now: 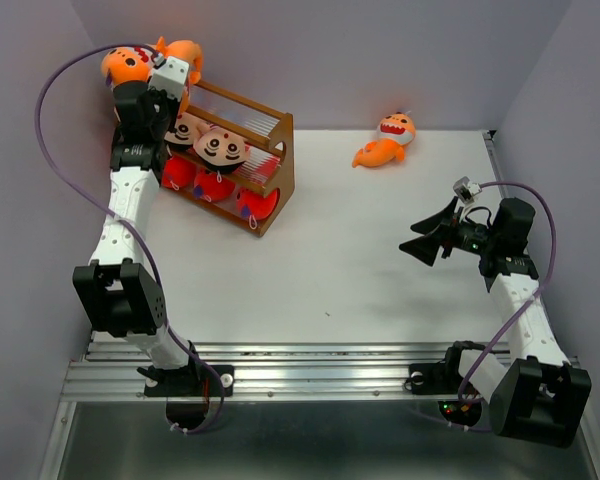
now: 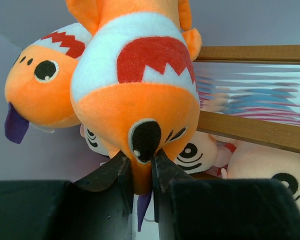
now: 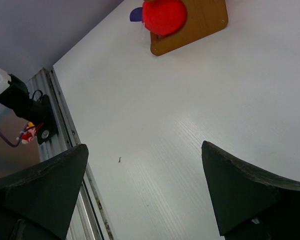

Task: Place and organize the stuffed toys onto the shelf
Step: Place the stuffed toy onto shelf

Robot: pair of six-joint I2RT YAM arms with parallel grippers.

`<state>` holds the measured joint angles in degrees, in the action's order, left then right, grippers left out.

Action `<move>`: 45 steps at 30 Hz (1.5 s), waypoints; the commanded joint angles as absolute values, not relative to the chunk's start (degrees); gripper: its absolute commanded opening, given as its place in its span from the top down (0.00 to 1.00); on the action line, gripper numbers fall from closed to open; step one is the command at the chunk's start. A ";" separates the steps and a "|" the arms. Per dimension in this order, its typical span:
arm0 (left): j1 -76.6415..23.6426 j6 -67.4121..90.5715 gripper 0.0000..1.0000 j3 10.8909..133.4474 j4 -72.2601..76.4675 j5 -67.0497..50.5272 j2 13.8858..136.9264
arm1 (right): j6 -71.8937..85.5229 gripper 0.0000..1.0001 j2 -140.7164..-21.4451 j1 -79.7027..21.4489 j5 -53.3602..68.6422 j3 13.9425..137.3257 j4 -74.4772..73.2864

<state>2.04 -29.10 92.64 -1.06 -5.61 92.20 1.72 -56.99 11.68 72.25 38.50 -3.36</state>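
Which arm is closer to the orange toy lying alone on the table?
Right. Its open fingers hover over the table on the near side of the lone orange toy. The left fingers are across the table at the shelf, pinching another orange toy.

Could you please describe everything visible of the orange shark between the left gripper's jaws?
The orange shark is soft plush: orange body, white muzzle with a red, zigzag-toothed mouth, a black oval eye, orange fins. It is tilted beside the shelf's top rail, pinched low between the left gripper's jaws and pressed against a second orange shark. A purple tag dangles beneath.
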 commanded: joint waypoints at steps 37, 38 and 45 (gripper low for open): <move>2.81 -29.62 0.83 93.25 2.46 -10.81 88.33 | 0.88 0.00 -56.69 12.13 72.77 38.50 -1.32; 2.81 -29.45 0.83 93.16 2.46 -10.98 88.07 | 0.88 0.00 -56.69 12.13 72.77 38.50 -1.32; 3.25 -28.48 0.83 91.85 2.37 -13.27 87.36 | 0.79 0.00 -56.51 12.13 72.77 38.50 -1.32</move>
<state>2.74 -29.12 92.16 -1.10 -11.27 91.24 1.72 -57.06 11.68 72.25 38.50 -3.36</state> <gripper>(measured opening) 0.235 0.998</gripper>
